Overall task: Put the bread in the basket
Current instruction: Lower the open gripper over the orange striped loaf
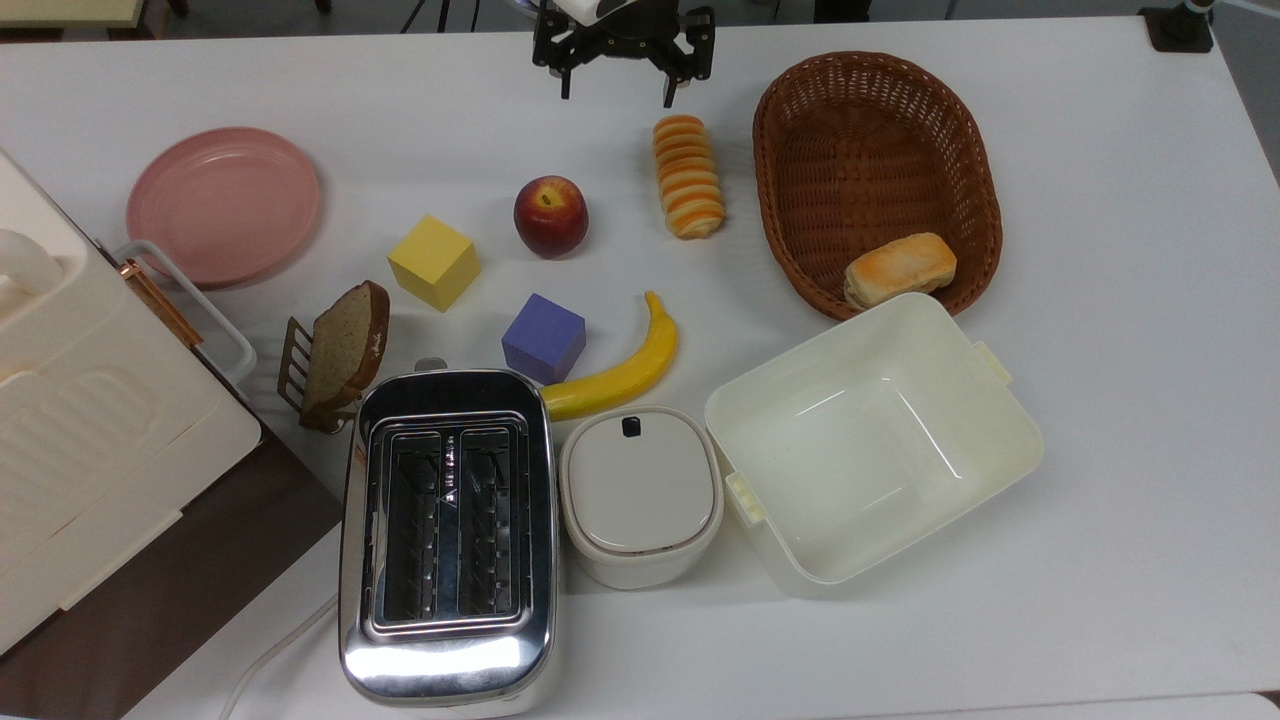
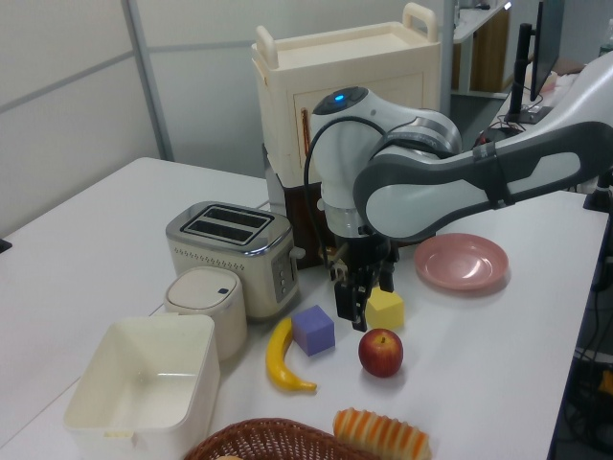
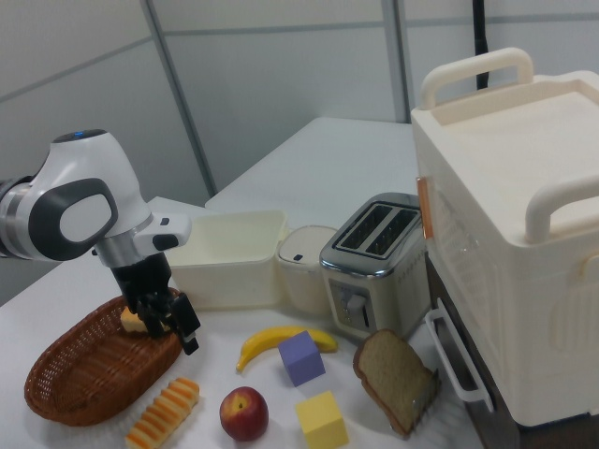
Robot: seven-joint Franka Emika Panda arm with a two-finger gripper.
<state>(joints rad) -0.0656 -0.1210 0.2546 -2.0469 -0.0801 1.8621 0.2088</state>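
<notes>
Approaching bread [image 1: 688, 176] | my gripper [image 1: 617, 90] spread wide, empty, just beyond the loaf's far end in the top view | bread lies on table, just left of basket [image 1: 975, 160] | fingers wide to straddle it

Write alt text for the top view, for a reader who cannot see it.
The open gripper hangs over a white table just beyond the striped bread, which lies beside a wicker basket holding a golden bun. Nearer sit an apple, banana, two cubes, toaster and cream tub.
</notes>
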